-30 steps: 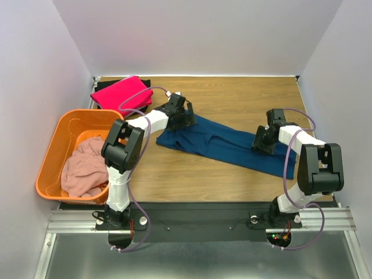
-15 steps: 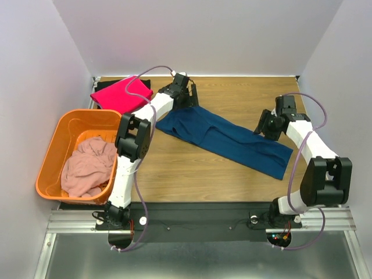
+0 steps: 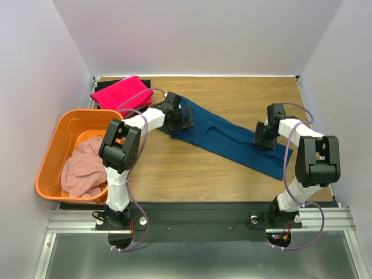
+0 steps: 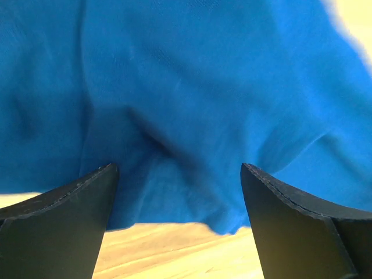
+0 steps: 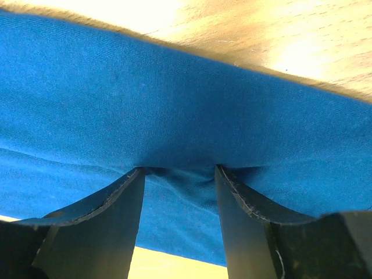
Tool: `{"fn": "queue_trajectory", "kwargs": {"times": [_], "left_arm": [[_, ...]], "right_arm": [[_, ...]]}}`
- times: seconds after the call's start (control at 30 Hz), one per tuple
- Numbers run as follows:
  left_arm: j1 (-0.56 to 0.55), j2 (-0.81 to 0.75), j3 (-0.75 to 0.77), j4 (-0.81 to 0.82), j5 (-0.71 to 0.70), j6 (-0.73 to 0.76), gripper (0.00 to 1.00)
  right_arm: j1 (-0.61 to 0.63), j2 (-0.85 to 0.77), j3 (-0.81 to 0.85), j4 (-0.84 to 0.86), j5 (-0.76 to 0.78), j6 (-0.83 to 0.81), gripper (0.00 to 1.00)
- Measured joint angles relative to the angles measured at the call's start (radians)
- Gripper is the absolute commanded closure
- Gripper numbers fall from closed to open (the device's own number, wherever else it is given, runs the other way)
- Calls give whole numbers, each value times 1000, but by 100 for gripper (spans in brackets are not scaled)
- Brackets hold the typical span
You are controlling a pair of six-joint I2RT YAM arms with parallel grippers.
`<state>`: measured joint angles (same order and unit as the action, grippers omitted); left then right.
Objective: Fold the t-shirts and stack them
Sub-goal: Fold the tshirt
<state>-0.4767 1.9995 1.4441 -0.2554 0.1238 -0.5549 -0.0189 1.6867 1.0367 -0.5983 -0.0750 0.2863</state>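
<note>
The navy blue t-shirt (image 3: 232,142) lies as a long folded strip, running diagonally from the table's middle left to the front right. My left gripper (image 3: 179,119) hovers low over its left end, open wide, with blue cloth (image 4: 192,87) and its hem edge between the fingers (image 4: 178,171). At the strip's right end my right gripper (image 3: 261,138) stands open about halfway. Its fingertips (image 5: 179,170) press down into the cloth (image 5: 174,99), which puckers slightly between them. A bright pink t-shirt (image 3: 121,92) lies folded at the back left on a black one (image 3: 102,106). The pale dusty-pink t-shirt (image 3: 87,165) is crumpled in the basket.
The orange plastic basket (image 3: 49,154) stands at the left edge, beside the left arm. Bare wooden table (image 3: 192,174) shows in front of the navy strip and behind it. White walls close in the table on three sides.
The left gripper swung to the back, then returned over the strip's left end, which now lies further back and straighter. The right gripper lifted back and right, then came down on the cloth.
</note>
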Motion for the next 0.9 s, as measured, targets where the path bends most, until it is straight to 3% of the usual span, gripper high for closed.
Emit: {"fn": "queue_trajectory", "kwargs": {"times": [0.3, 0.9], "left_arm": [[6, 13, -26, 42, 23, -9, 2], [64, 414, 622, -119, -35, 65, 2]], "right_arm": [[-11, -48, -72, 72, -74, 10, 44], [42, -116, -190, 47, -302, 112, 45]]}}
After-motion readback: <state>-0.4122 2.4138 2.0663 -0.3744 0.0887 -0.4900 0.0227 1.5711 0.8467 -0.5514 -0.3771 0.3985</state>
